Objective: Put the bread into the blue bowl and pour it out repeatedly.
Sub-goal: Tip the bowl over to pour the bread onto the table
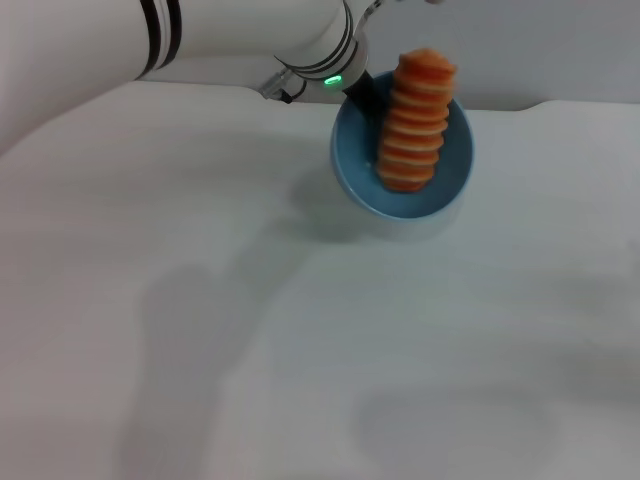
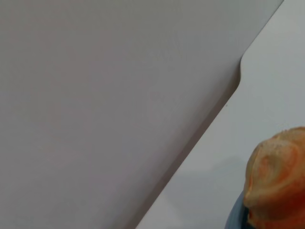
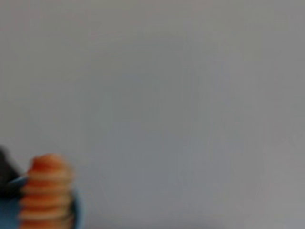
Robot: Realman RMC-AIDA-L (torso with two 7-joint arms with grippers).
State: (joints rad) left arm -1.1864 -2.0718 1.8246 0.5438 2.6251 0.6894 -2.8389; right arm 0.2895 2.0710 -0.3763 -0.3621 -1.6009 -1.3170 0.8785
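Head view shows the bread (image 1: 414,122) standing in the blue bowl (image 1: 455,165), which the left gripper (image 1: 362,92) pinches by its rim and holds tilted above the table (image 1: 300,350), so loading looks done and pouring remains.

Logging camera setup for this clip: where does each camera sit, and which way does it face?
Head: high, facing forward and down at the table; left arm holds the tilted blue bowl with bread.
Left wrist: beside the bowl's rim, facing the table's far edge; no hand visible.
Right wrist: low, sideways; part of the left gripper visible.
All share the bread.
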